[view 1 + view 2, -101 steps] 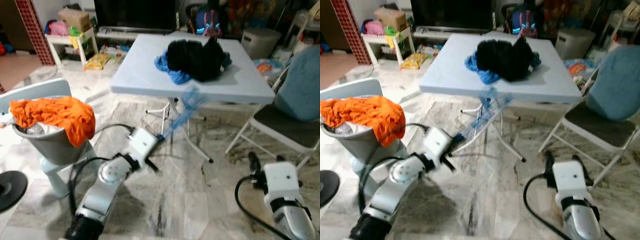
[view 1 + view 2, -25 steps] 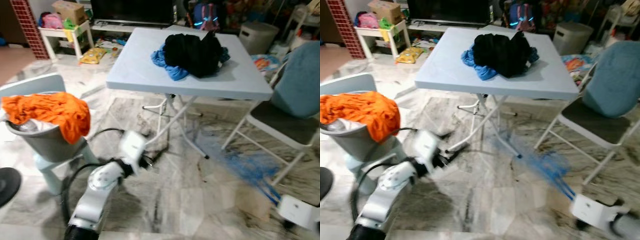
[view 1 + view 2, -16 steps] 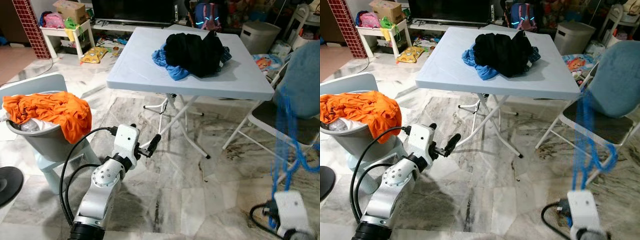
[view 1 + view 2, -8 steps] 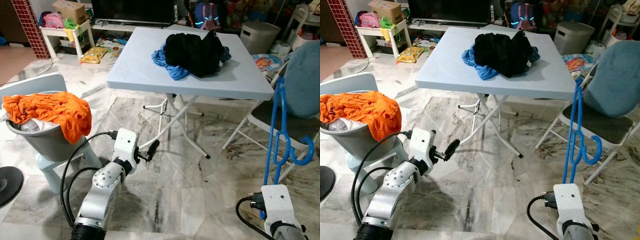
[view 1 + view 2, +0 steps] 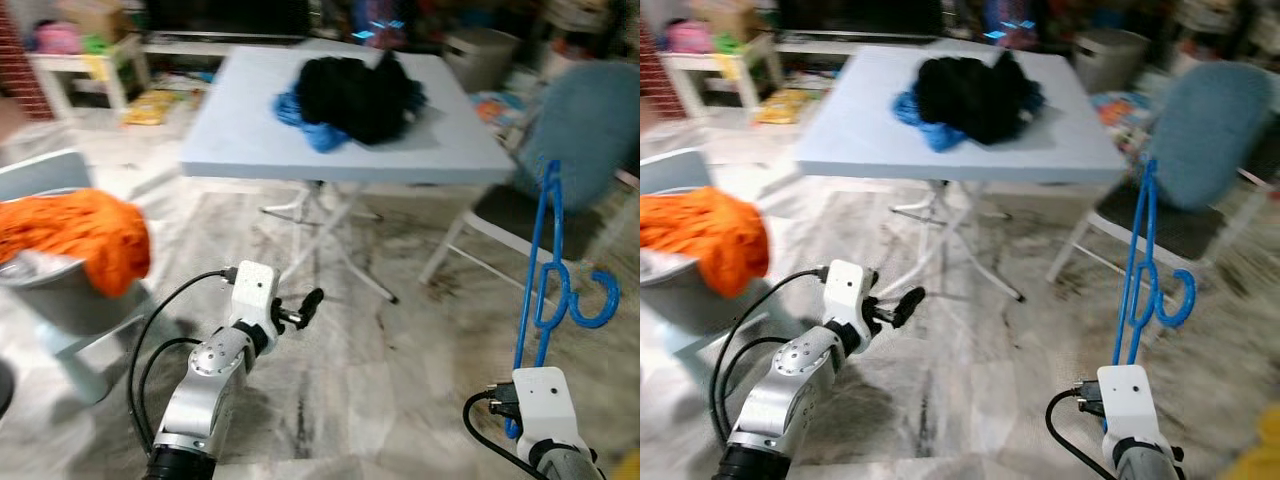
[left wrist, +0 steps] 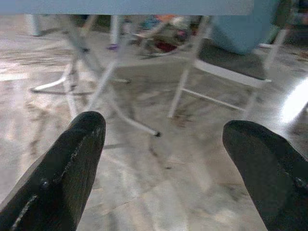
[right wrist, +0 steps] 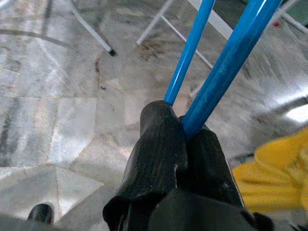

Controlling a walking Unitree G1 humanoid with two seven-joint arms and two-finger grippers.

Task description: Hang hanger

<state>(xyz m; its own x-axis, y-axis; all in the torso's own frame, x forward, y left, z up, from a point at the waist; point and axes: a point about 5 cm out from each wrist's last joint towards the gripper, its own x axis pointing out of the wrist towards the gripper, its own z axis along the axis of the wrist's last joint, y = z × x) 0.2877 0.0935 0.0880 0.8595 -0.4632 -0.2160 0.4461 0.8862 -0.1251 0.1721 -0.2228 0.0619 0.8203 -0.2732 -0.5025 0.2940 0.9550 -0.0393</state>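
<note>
Two arms show from my head views. My right gripper point(image 5: 515, 425) is low at the right and pinches the blue hanger point(image 5: 545, 290) by its lower end. The hanger stands nearly upright, its long axis running up from my fingers, with a curl point(image 5: 598, 303) bending off to the right about halfway up. It rises in front of the folding chair point(image 5: 510, 225), whose blue-grey back point(image 5: 575, 125) sits behind the hanger's top. My left gripper point(image 5: 305, 305) hangs low over the marble floor point(image 5: 380, 360), pointing toward the table legs point(image 5: 320, 235). Clothes point(image 5: 350, 95), black over blue, lie heaped on the table point(image 5: 230, 140). An orange cloth point(image 5: 75, 240) drapes a grey bin point(image 5: 60, 300) at my left. The background here is blurred.

From my left wrist, both fingers point(image 6: 62, 173) are spread wide with only floor between them; beyond stand the table legs and chair legs point(image 6: 180, 91).

From my right wrist, my fingers point(image 7: 161, 149) are pressed onto two blue bars of the hanger, which run up and out of frame. Something yellow point(image 7: 272, 168) lies beside them, too blurred to name.
</note>
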